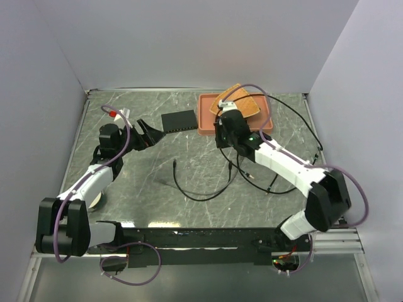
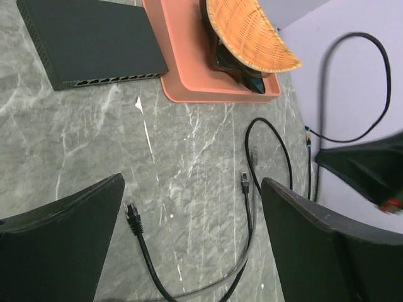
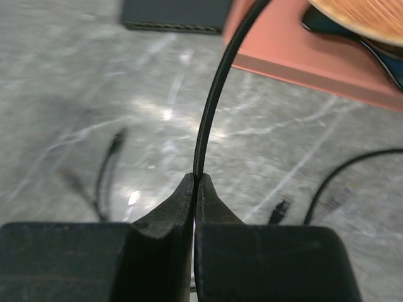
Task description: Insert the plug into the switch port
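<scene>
Table: a grey marble-patterned table top (image 1: 151, 204) carries everything.
Tray: a terracotta-coloured rectangular tray (image 2: 182, 63) sits at the far side and holds an orange woven wicker piece (image 2: 249, 31). It is not part of the job.
Switch: the flat matte-black rectangular box (image 1: 179, 120) lies flat just left of the tray. It looks light, with nothing bracing it, so it will likely slide back under a push and may need holding.
Cable: a thin black cable (image 1: 195, 197) loops loosely over the middle of the table. It looks limp and light, so gripped far from its end it would give no control over where the plug points.
Left gripper: the left gripper (image 2: 192, 189) hangs over the table, spread wide with nothing between its fingers.
Right gripper: the right gripper (image 3: 194, 179) is near the tray, pinched tight on the cable (image 3: 211, 100) somewhere along its length. Which end is nearer I cannot tell.
Switch port: a row of ports (image 2: 110, 79) runs along the box's long edge facing the arms, all apparently unoccupied.
Plug: the small black plug (image 2: 131, 214) lies loose on the table just inside the left finger, well apart from the ports. A second plug (image 2: 245, 181) lies further right.
Hold: it is probably hard plastic, slick and small, with a delicate latch. I would grip the plug body by its flat sides, right at the boot, keeping the nose free.
</scene>
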